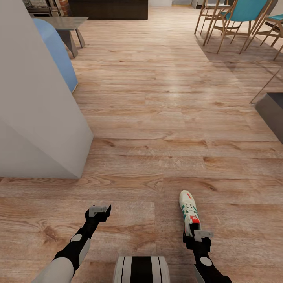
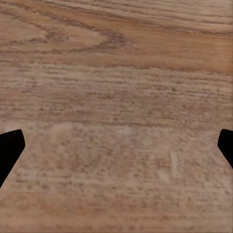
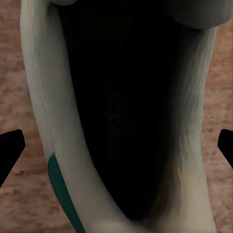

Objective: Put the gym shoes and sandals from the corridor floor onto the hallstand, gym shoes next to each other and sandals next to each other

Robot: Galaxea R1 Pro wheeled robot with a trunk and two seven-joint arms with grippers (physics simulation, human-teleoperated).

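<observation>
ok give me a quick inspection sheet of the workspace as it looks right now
surface: light brown wood-plank floor, bare under the left gripper.
job's things: one white lace-up gym shoe with green stripes lies on the floor; shoe opening faces the right wrist camera.
clutter: nothing seen.
grippers: left gripper open, above bare floor; right gripper open, at the shoe's heel end, contact unclear.
cables: nothing seen.
surroundings: grey wall corner at left, wooden chairs with teal seats far right, grey low table far left.
</observation>
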